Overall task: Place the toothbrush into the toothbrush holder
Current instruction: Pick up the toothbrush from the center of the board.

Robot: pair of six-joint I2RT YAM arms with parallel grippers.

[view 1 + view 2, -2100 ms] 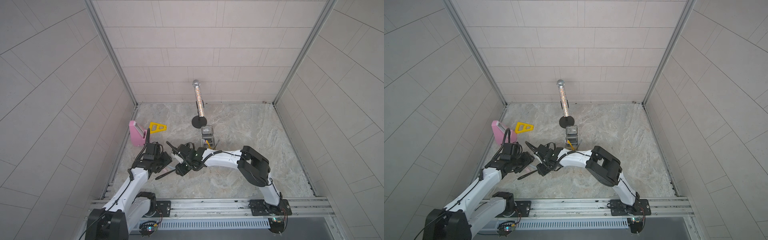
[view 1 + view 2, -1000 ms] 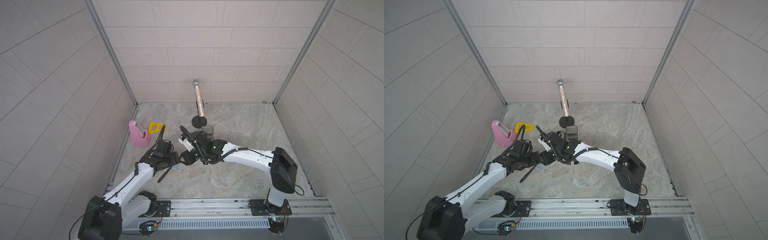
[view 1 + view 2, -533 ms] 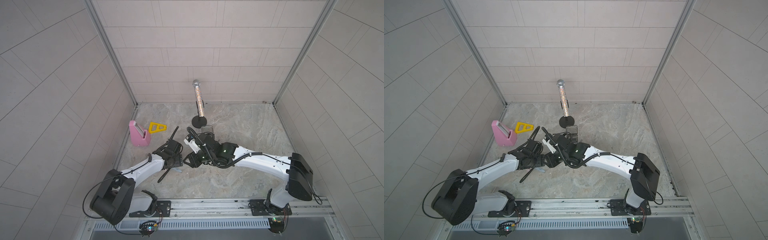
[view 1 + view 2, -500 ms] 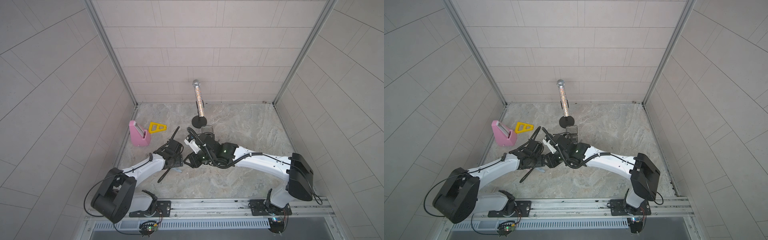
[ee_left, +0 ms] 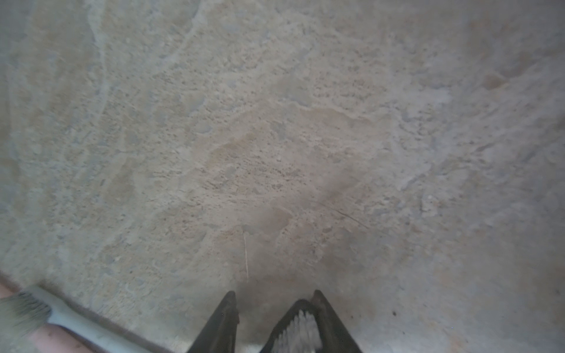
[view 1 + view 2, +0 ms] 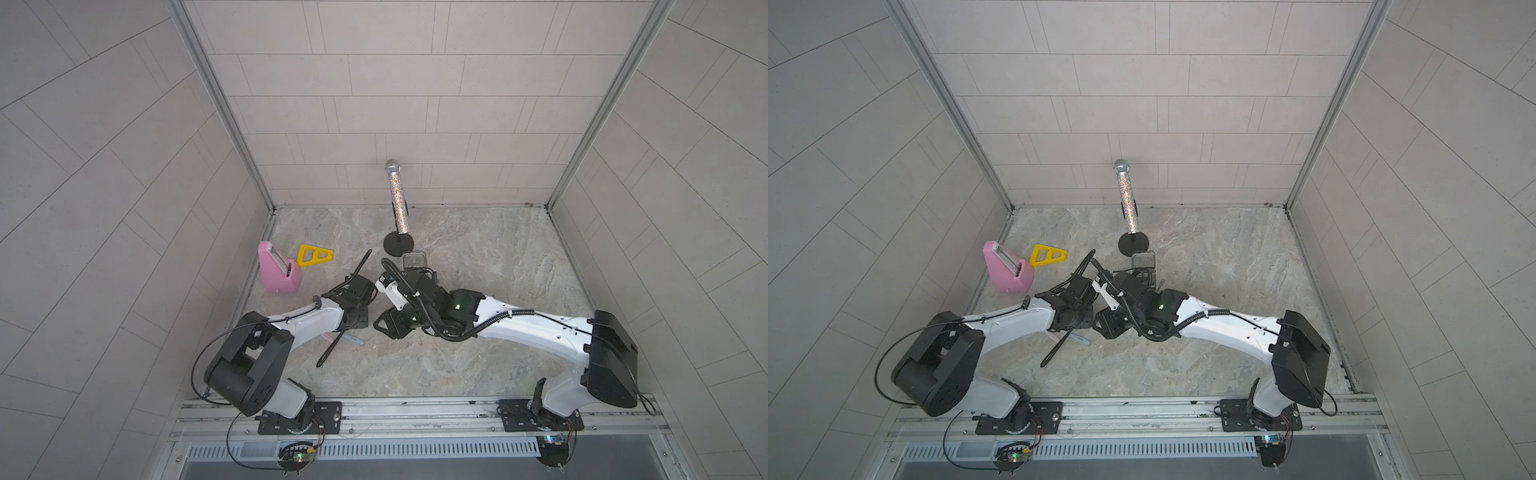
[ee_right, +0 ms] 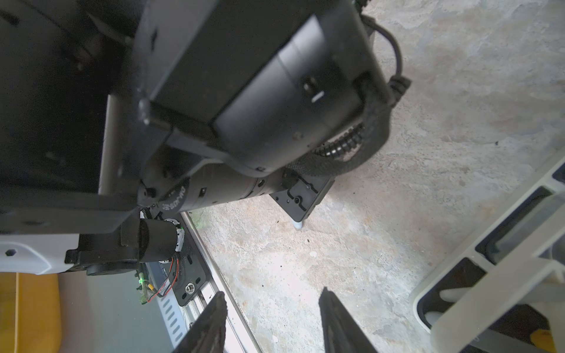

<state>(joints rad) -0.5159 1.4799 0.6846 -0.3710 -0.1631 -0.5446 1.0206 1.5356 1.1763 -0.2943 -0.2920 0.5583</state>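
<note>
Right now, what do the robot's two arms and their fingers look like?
The left arm and right arm both have white shells with boxy black joint housings. A thin black cable loops off the left; a ribbed black conduit runs along the right, where a small green light glows. The left fingers and right fingers are black, tapering to points.

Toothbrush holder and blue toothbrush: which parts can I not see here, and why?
Holder: in both top views only its clear end shows; the right arm covers the rest. The right wrist view crops it.
Blue toothbrush: the left arm hides most of it in both top views; the left wrist view cuts its handle.
Left claw: something white and bristly between its fingers is cropped by the edge; a grip cannot be judged.
</note>
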